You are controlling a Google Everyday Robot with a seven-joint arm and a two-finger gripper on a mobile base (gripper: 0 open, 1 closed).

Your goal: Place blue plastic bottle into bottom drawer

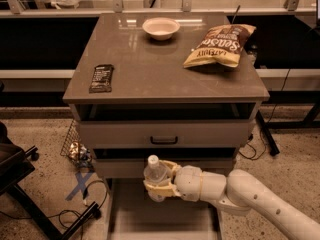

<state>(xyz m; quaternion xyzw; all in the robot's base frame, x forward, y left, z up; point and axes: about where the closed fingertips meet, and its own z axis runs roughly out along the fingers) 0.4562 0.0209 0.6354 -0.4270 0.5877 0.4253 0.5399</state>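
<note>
The blue plastic bottle [155, 176], clear with a white cap, stands upright in my gripper [159, 184], whose cream fingers are shut around its lower body. The gripper holds it low in front of the grey cabinet, just above the back of the pulled-out bottom drawer [131, 219], a wide tray with a pale grey floor. My white arm [240, 196] reaches in from the lower right. The bottle's label is mostly hidden by the fingers.
On the cabinet top [150, 69] lie a dark snack bar [101, 77], a white bowl [160, 27] and a chip bag [220, 45]. The middle drawer [164, 132] has a black handle. A wire basket [75, 146], cables and a black stand sit on the floor at left.
</note>
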